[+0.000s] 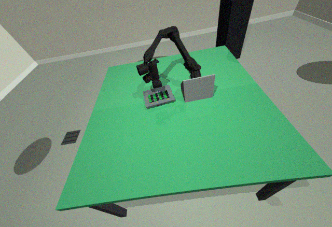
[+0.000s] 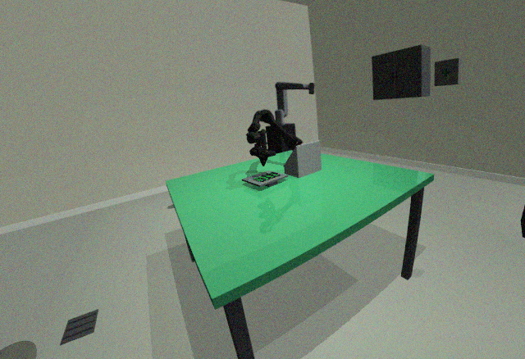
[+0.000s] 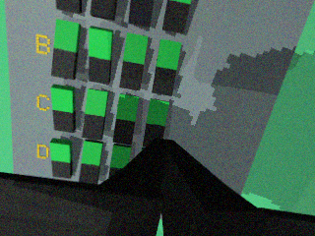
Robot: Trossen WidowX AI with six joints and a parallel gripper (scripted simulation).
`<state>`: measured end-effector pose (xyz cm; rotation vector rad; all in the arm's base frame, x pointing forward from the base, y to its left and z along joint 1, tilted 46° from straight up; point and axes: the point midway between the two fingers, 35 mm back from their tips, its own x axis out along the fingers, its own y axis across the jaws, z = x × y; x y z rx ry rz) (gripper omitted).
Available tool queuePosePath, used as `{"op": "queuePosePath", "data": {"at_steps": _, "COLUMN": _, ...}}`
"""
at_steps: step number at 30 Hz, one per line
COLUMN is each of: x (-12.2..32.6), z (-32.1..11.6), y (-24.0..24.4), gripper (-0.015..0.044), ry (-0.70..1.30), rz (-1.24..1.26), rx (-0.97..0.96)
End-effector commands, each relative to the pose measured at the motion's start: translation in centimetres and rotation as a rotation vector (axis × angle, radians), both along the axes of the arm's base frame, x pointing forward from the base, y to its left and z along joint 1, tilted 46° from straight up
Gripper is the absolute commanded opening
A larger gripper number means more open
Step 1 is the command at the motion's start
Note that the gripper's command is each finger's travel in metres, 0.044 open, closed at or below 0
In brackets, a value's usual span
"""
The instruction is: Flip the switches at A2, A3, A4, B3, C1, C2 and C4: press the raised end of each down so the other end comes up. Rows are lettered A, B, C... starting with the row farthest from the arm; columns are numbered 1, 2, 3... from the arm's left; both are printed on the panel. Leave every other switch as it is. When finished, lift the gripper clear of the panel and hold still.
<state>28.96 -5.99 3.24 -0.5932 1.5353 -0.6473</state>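
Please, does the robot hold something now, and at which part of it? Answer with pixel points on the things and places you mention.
Nothing is held: the black two-fingered pincer (image 2: 263, 164) (image 3: 161, 147) is shut, above the grey rectangular switch panel (image 1: 147, 104) (image 2: 248, 180) (image 3: 25, 98).

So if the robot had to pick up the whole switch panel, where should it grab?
I'd pinch one outer edge of the switch panel, coming from the side: it's flat and wide, and switches fill its middle. The pincer would need opening first.

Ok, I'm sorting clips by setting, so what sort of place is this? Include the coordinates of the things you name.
Probably a robotics lab or test room: an arm (image 1: 168, 31) (image 2: 263, 114) on a green table (image 1: 171, 144) (image 2: 296, 211), a panel of switches (image 1: 149, 105) (image 2: 259, 184) (image 3: 27, 118) beneath its gripper (image 1: 157, 85) (image 2: 263, 164) (image 3: 167, 142), and plain walls around.
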Motion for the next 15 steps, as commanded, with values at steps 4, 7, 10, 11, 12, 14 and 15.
{"op": "queuePosePath", "data": {"at_steps": 4, "x": 0.7, "z": -0.9, "y": 2.5, "gripper": 0.0000, "ry": 0.006, "rz": -0.009, "rx": 0.005}}
{"op": "queuePosePath", "data": {"at_steps": 7, "x": 0.9, "z": -1.4, "y": 3.1, "gripper": 0.0000, "ry": 0.006, "rz": -0.009, "rx": 0.004}}
{"op": "queuePosePath", "data": {"at_steps": 10, "x": 0.9, "z": -1.4, "y": 3.1, "gripper": 0.0000, "ry": 0.006, "rz": -0.009, "rx": 0.004}}
{"op": "queuePosePath", "data": {"at_steps": 11, "x": 0.9, "z": -1.4, "y": 3.1, "gripper": 0.0000, "ry": 0.006, "rz": -0.009, "rx": 0.004}}
{"op": "queuePosePath", "data": {"at_steps": 12, "x": 0.9, "z": -1.4, "y": 3.1, "gripper": 0.0000, "ry": 0.006, "rz": -0.009, "rx": 0.004}}
{"op": "queuePosePath", "data": {"at_steps": 14, "x": 0.9, "z": -1.4, "y": 3.1, "gripper": 0.0000, "ry": 0.006, "rz": -0.009, "rx": 0.004}}
{"op": "queuePosePath", "data": {"at_steps": 15, "x": 0.9, "z": -1.4, "y": 3.1, "gripper": 0.0000, "ry": 0.006, "rz": -0.009, "rx": 0.004}}
